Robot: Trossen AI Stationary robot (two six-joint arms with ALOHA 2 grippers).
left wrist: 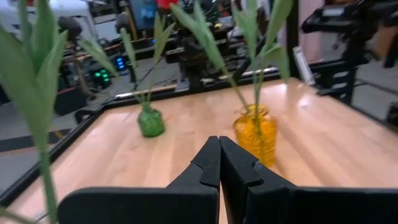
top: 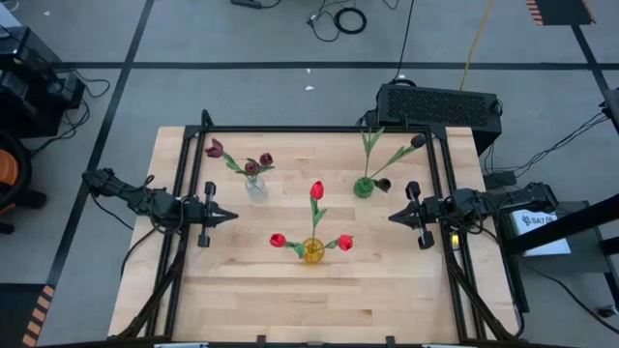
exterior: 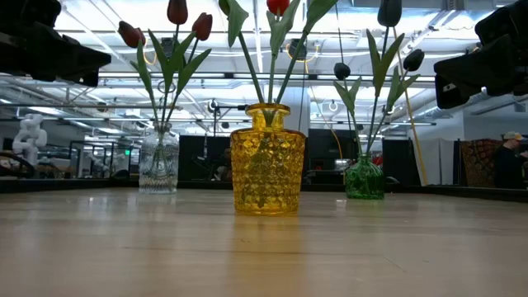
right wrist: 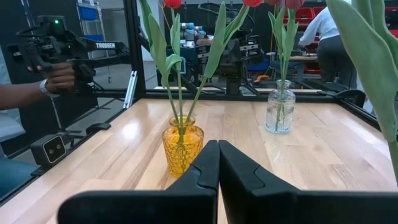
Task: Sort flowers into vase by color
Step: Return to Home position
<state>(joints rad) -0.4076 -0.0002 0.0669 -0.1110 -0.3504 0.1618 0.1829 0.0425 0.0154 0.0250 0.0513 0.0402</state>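
Artificial tulips [top: 316, 189] fill a clear glass vase [top: 255, 187], yellow faceted vase [top: 312, 252] and green glass vase [top: 364, 187] on a wooden table [top: 387, 290]. Left gripper [top: 228, 217] and right gripper [top: 395, 217] flank them, both pinched together, empty.

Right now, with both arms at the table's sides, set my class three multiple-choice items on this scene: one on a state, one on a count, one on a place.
1. The left tool and right tool are: A both shut and empty; B both open; C each holding a flower.
2. Red flowers in the yellow vase number: A one; B three; C five.
3. The clear vase stands nearest: A the left tool; B the right tool; C neither, it is midway.

Answers:
1 A, each wrist view shows the fingers pressed together with nothing between.
2 B, the high view shows three red heads around it.
3 A, the high view shows it on the left arm's side.
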